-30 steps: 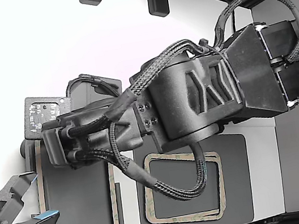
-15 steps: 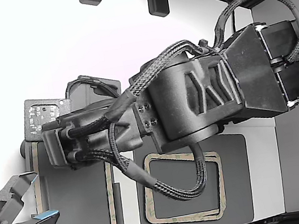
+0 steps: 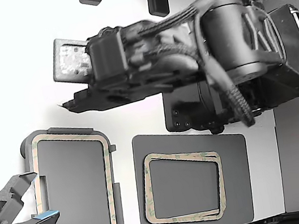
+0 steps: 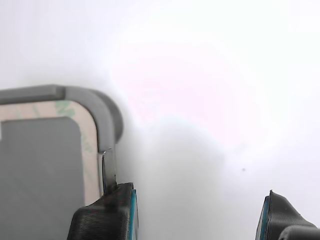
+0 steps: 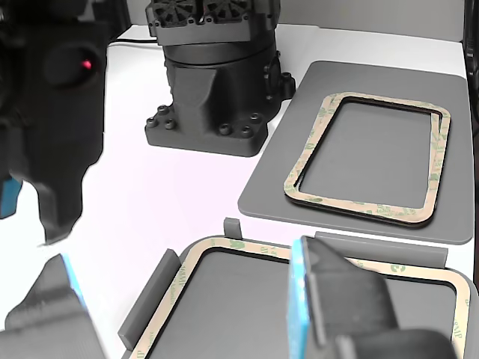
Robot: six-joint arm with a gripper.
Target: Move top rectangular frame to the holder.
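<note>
Seen in the exterior view, starting at the exterior view's left: the holder (image 3: 25,150), at about 8 o'clock of the scene, with the top rectangular frame (image 3: 106,154) seated flat inside its raised edge, tabs showing around the rim. Just beside it toward 5 o'clock, a darker grey mat (image 3: 238,177) carrying a second frame (image 3: 147,195), lying flat and slightly askew on what looks like another edge beneath. Above both, reaching from 3 o'clock toward 10 o'clock, the arm (image 3: 228,35) stretched level over the white table (image 3: 26,63), wrist well clear of the holder, braided cables looping over the upper link, base (image 3: 196,118) planted near centre. In the wrist view, gripper (image 4: 197,215) with jaws spread wide and holding nothing, one blue-edged fingertip (image 4: 107,215) over the frame's corner region, the other well apart over bare table. In the other view, the holder's wall (image 5: 146,299) at 6 o'clock, mat at 2 o'clock.
</note>
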